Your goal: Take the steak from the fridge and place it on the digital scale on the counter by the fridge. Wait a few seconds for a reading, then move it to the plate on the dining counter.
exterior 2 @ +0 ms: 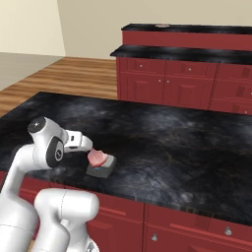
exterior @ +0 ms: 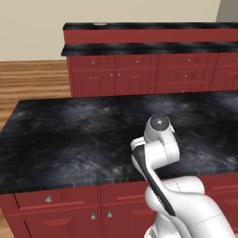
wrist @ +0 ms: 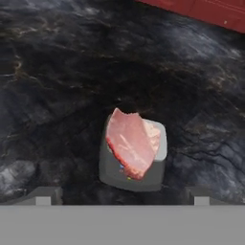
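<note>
While the white arm (exterior: 160,153) is rising from the lower right of the left base view, it is bending over the near edge of a black marbled counter (exterior: 69,135), and its own bulk is covering whatever sits just beyond it. Behind that counter, well apart across a strip of wooden floor (exterior: 32,79), the two-level dining counter (exterior: 148,27) is standing above knobbed red cabinets (exterior: 139,74).

In the right base view, the arm is reaching from the lower left toward the digital scale (exterior 2: 102,167), which is sitting on the marbled counter near its front edge. The steak (exterior 2: 97,157) is lying on the scale, tilted, with the end of the arm just beside it on the left; whether they are touching I cannot tell. On the upper level of the dining counter, a small round thing, too small to name, is showing at the far back.

In the hand view, the gripper (wrist: 122,196) is hovering over the scale, its two fingertips (wrist: 43,197) standing wide apart at either side and holding nothing. The steak is resting across the scale's light-grey top, overhanging its left side.
</note>
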Controlling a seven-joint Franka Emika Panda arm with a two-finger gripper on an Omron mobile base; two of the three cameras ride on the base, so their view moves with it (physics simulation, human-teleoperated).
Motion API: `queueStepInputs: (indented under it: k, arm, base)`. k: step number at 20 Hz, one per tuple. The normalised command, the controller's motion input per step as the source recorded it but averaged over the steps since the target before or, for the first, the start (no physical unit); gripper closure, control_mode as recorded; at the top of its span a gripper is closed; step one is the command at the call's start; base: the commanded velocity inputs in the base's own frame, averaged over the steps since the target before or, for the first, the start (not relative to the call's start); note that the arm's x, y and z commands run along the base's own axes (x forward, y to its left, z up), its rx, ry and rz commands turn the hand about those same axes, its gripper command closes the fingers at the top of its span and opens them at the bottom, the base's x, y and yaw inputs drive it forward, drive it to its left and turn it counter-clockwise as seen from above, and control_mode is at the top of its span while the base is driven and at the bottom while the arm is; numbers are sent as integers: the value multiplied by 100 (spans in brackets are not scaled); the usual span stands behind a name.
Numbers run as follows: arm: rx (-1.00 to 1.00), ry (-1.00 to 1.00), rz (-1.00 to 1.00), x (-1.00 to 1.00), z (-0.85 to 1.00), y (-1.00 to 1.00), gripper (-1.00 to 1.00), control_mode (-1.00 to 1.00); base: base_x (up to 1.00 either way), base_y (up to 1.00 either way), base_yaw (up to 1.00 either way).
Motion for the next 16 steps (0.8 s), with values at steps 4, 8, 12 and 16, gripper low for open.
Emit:
queueStepInputs:
  k: [4, 8, 12, 16]
  arm:
    - [-12, 1, 19, -2, 0, 0, -100, -100]
    - [-10, 4, 14, -7, 0, 0, -100, -100]
    - [-7, 5, 5, -9, 0, 0, -100, -100]
    - [-9, 12, -1, -5, 0, 0, -100, -100]
  base:
    - [0, 0, 0]
    - [0, 0, 0]
    - [0, 0, 0]
    - [0, 0, 0]
